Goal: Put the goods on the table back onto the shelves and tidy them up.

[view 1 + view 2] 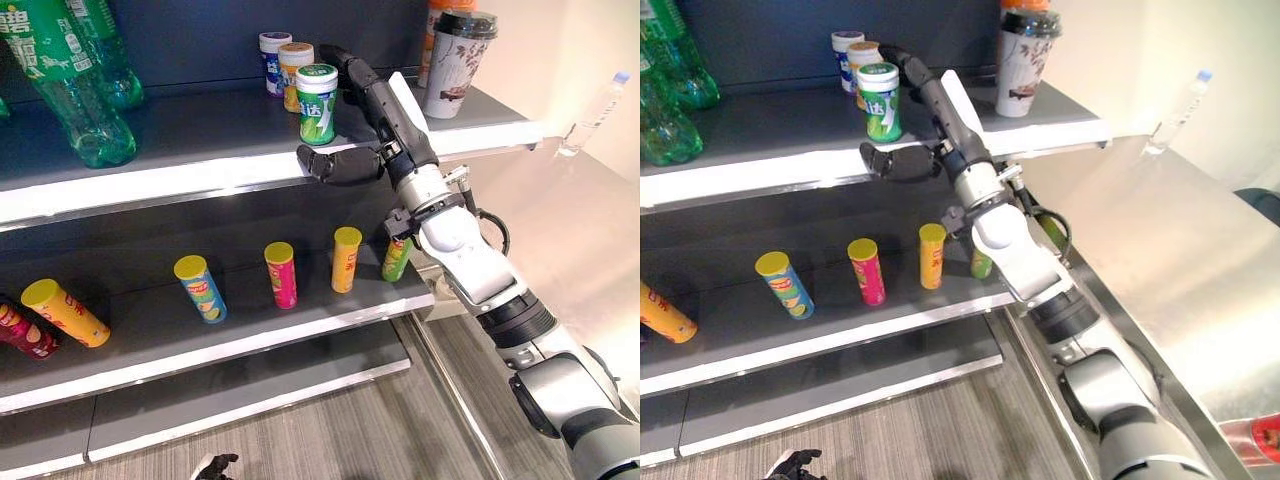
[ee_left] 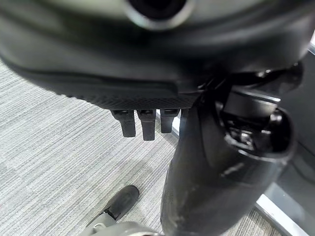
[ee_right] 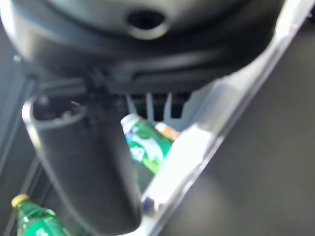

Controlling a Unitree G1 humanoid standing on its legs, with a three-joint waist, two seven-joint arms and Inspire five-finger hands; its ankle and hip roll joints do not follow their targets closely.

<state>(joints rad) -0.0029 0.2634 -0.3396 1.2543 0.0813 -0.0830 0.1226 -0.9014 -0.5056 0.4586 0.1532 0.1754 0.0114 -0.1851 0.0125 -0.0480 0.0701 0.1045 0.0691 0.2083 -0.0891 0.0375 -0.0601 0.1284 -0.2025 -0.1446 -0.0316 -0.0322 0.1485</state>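
- We see the right hand reaching over the upper shelf, fingers straight behind the green-labelled canister, thumb lying along the shelf's front edge; it grips nothing.
- 2 more round canisters stand behind it, and a tall lidded paper cup to the right.
- Green plastic bottles stand at the shelf's left.
- On the middle shelf, 6 slim cylindrical tubes stand with yellow lids.
- The left hand hangs over ribbed grey flooring, fingers relaxed and loose.
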